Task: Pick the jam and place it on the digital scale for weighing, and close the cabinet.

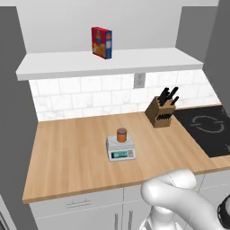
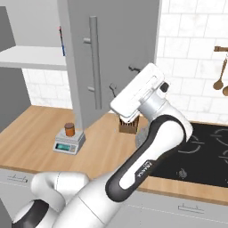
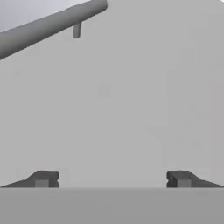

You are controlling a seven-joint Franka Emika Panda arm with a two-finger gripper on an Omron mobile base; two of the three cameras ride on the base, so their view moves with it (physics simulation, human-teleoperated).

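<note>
Setting: simulated kitchen, wooden counter [image 1: 72, 152] against a white tiled wall, black cooktop [image 1: 206, 128] at the right end.
Jam [image 1: 121, 134]: one small orange jar with a brown lid, standing upright on the scale's platform.
Scale [image 1: 121, 148]: one light-grey unit near the middle of the counter, greenish display facing the front edge.
Weighing step: judged complete, since the jar rests on the platform.
Cabinet [image 2: 120, 53]: one door stands swung out over the counter, its long vertical bar handle [image 2: 94, 62] facing the robot; open shelf [image 1: 112, 62] exposed behind.
Step in hand: closing the door.
Gripper [image 3: 112, 179]: fingers spread wide, holding nothing, facing the flat door panel at close range; whether it touches the panel cannot be told.
Next move: judged to call for a steady push on the panel, swinging the door back toward the shelf.
Other items: one red-and-blue box [image 1: 102, 42] on the shelf; one knife block [image 1: 160, 111] beside the cooktop.
</note>
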